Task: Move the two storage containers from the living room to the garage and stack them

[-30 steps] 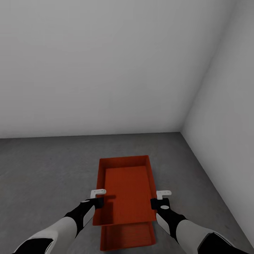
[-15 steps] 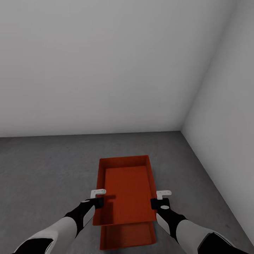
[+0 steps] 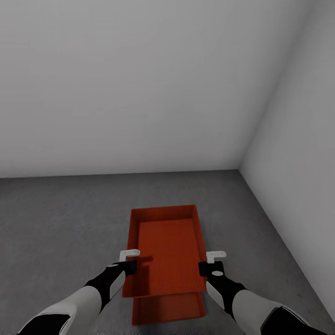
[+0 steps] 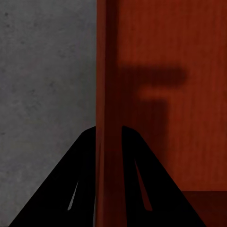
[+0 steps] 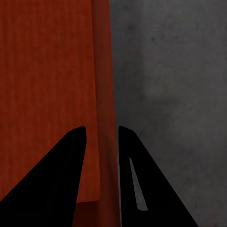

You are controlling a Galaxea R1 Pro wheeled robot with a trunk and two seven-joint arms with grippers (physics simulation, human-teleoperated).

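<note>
In the head view, the left gripper point(image 3: 129, 260) and the right gripper point(image 3: 210, 262) each pinch a long wall of the upper container point(image 3: 165, 253), held over the lower container point(image 3: 168, 311) on the garage floor point(image 3: 56, 223). The stacking step is in hand (I judge); next it needs lowering squarely.

The left wrist view shows what the head view cannot: the fingers point(image 4: 135, 156) straddle the thin wall.

The right wrist view shows the same grip, with only grey floor beside the held bin.

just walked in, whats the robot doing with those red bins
The robot holds one bin with both arms, the left pincer clamped on one side wall and the right pincer on the other. A second bin sits on the grey floor below it, nearer the robot, in a corner of white walls. The held bin overlaps the lower one but is not lined up over it.
</note>
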